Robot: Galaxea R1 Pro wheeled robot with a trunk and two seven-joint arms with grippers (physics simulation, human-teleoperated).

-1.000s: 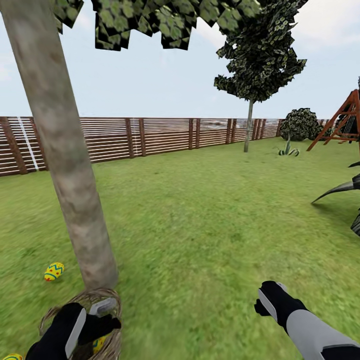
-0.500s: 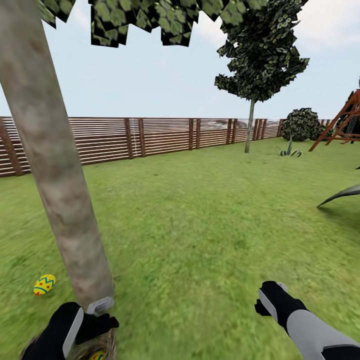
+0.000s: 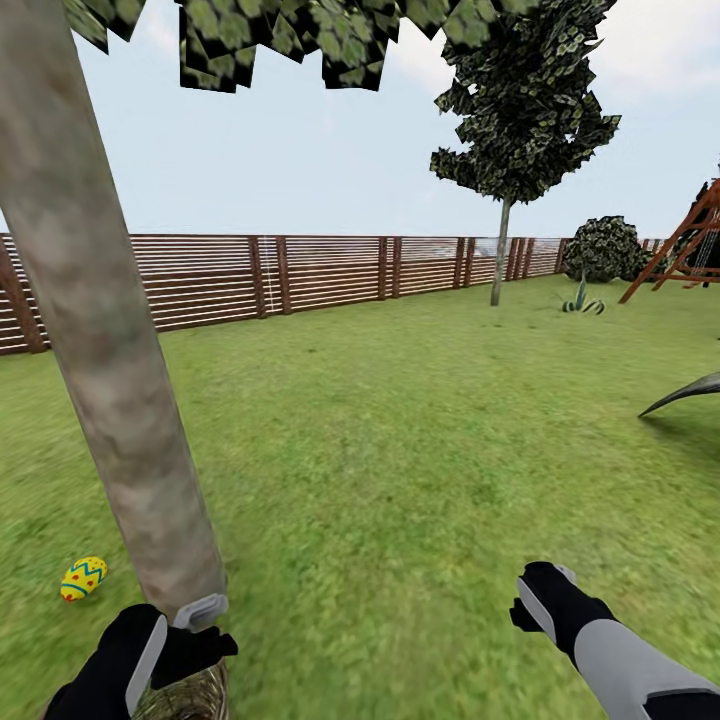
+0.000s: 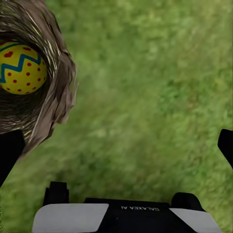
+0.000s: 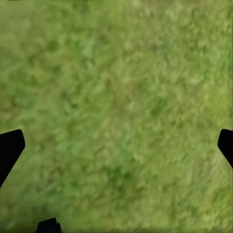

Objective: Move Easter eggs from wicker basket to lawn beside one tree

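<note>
The tree (image 3: 110,370) with its thick pale mottled trunk rises at the left from the lawn (image 3: 400,470). One yellow Easter egg (image 3: 83,578) lies on the grass just left of the trunk's foot. The brown wicker basket (image 3: 190,695) stands against the trunk at the lower edge of the head view. In the left wrist view the basket (image 4: 53,97) holds another Easter egg (image 4: 20,68). My left gripper (image 3: 180,635) (image 4: 116,150) hangs open above the grass beside the basket's rim, holding nothing. My right gripper (image 3: 540,600) (image 5: 116,145) is open over bare grass.
A brown slat fence (image 3: 320,275) bounds the garden at the back. A thin-trunked tree (image 3: 498,260), a shrub (image 3: 600,248) and a red wooden play frame (image 3: 690,250) stand far right. A dark pointed leaf (image 3: 680,392) juts in at the right edge.
The whole view has shifted: trunk, basket and egg sit further left and lower in the picture, and a second egg on the grass has slid out of frame. Both arms keep their pose.
</note>
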